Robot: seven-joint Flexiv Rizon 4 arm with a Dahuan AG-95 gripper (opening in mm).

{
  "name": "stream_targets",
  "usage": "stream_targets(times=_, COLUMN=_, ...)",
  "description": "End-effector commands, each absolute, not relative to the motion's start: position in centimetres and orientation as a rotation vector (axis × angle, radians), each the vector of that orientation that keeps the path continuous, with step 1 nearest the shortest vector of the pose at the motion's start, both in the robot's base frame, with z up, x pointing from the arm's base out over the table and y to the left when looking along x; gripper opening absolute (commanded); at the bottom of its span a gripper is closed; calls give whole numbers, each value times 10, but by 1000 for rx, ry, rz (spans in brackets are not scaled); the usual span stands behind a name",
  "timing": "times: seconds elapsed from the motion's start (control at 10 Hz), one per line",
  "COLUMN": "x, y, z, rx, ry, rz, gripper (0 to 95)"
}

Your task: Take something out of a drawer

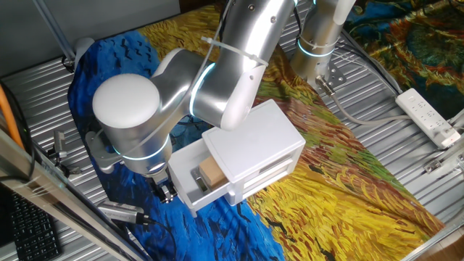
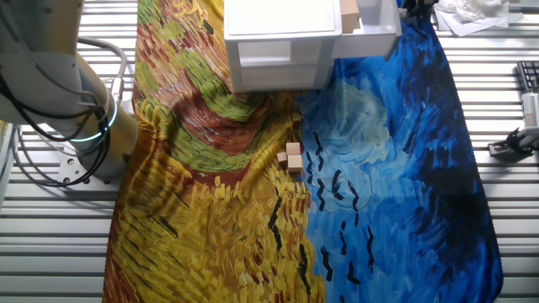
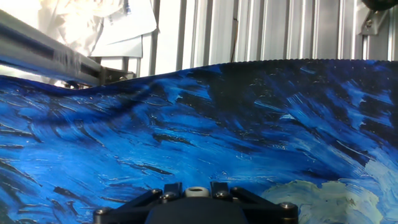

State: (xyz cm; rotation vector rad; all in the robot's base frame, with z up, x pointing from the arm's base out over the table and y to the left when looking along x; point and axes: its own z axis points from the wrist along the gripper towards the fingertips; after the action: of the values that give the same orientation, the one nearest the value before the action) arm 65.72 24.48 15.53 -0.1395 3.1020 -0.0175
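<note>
The white cabinet [image 1: 264,138] stands on the painted cloth with its drawer [image 1: 190,190] pulled out toward the blue side. A light-brown wooden block [image 1: 212,172] sits inside the drawer, next to a flat grey piece. From the other fixed view the block [image 2: 349,15] shows at the drawer's [image 2: 377,23] edge, at the top of the picture. My gripper [image 1: 165,191] hangs at the drawer's front, pointing down. In the hand view its fingers [image 3: 166,192] flank a small round white fitting on the gripper itself, and the gripper [image 3: 196,188] holds nothing. The drawer front itself is hidden there.
Three small wooden cubes [image 2: 290,158] lie on the cloth in front of the cabinet. A white power strip [image 1: 429,116] lies on the metal table at right. Tools [image 1: 122,213] and a keyboard [image 1: 29,225] sit by the near left edge. The arm's base [image 2: 80,126] stands at the back, right of centre.
</note>
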Motion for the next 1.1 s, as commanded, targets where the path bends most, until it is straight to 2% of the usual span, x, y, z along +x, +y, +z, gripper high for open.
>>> stream_targets(times=0.1, x=661, y=244, z=156, rx=-144, ry=3107, rz=-16, gripper=0)
stream_targets(times=1.1, x=679, y=245, z=157, rx=-144, ry=3112, rz=-12, gripper=0)
